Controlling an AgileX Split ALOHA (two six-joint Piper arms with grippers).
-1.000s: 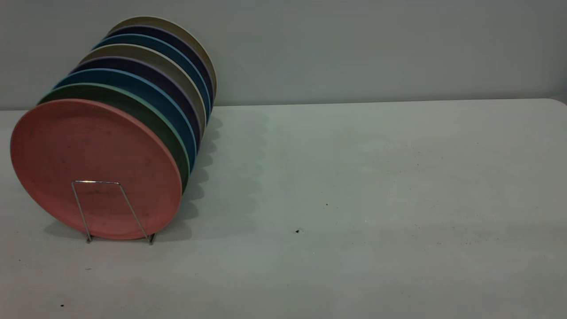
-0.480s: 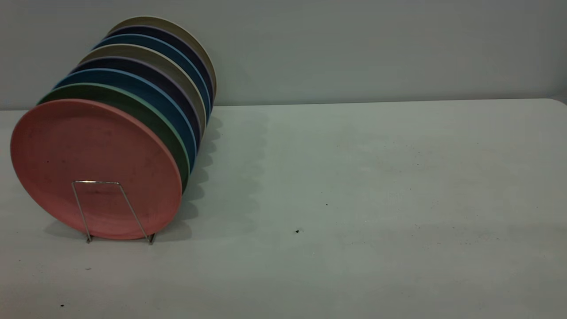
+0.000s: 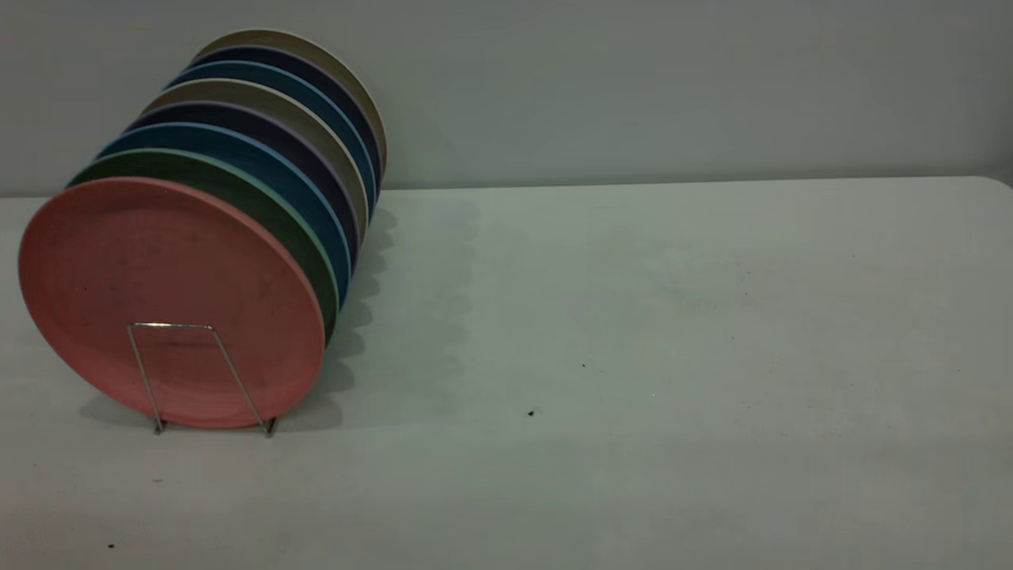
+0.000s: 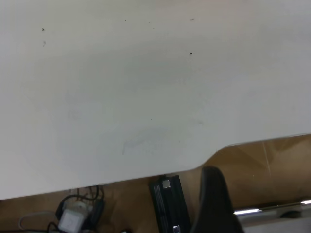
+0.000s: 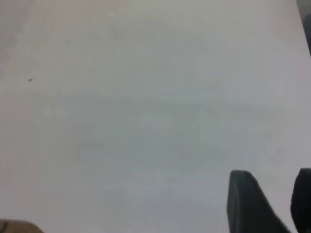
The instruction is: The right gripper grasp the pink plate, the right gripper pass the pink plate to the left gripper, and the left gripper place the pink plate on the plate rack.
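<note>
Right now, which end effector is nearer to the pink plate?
Probably left: the plate stands far left. The left end effector hovers off the table edge and the right end effector over the table, away from it.

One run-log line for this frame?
pink plate: upright, front of rack, before green plate | left gripper: off table edge | right gripper: partly closed, over table

From where I'm driving, the only thing in the way is the plate rack (image 3: 202,372) at the table's (image 3: 673,317) left end, packed with upright plates, the pink plate (image 3: 170,297) at the front (green plate (image 3: 261,202) right behind it, almost no gap). Everything right of the stack is open tabletop, and so is the strip in front of it.
</note>
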